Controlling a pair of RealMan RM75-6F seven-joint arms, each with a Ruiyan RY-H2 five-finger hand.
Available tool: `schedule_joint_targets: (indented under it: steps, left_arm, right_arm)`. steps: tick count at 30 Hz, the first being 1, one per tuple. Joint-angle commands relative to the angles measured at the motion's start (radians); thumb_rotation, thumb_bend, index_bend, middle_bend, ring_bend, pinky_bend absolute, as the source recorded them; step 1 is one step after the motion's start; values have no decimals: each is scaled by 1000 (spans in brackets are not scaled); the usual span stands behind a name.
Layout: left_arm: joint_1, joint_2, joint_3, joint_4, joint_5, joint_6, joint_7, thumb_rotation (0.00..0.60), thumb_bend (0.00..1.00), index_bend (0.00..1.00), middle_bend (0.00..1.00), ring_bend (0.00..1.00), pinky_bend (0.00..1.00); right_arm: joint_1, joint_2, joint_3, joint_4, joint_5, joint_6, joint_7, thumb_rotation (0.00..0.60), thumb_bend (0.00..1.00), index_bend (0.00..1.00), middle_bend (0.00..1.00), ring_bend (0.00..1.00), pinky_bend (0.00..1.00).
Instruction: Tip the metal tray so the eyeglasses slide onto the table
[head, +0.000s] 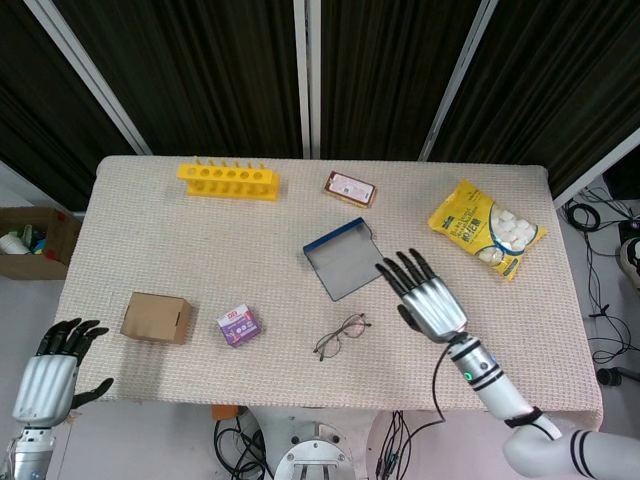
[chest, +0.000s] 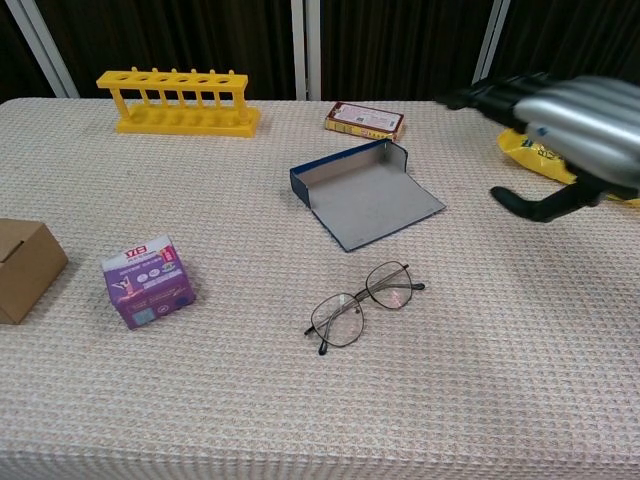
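Table (head: 200, 240), left hand (head: 48, 375) edge-cropped

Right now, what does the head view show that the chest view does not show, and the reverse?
Only the head view shows the left hand at the table's near left corner, open and holding nothing, and a box of items on the floor. The chest view shows nothing extra, but it shows the metal tray's raised back walls better. Both share the eyeglasses lying on the table in front of the tray, the open right hand, the yellow rack, the cardboard box and the purple box.
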Motion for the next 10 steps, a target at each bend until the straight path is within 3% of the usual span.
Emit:
schedule_joint_targets:
  steps: [1,7,10]
  left_arm:
    - [-9,-2,-13,-4,-4,1,17,600,95,255,202,120,142]
    - [-13,4,-17,-18,-5,7,24,600,95,255,201,120,142]
    - [-10,3,-16,-21,-9,11,19,600,95,255,201,120,141]
  right_arm:
    - [-158,134,-38,-60,9,179,85,600,385,35,93,0,0]
    - [-338,201,-99,12,7,341,274,600,398,39,86,0,0]
    - [-391,201,-112,66,2,371,365,600,426,41,86,0,0]
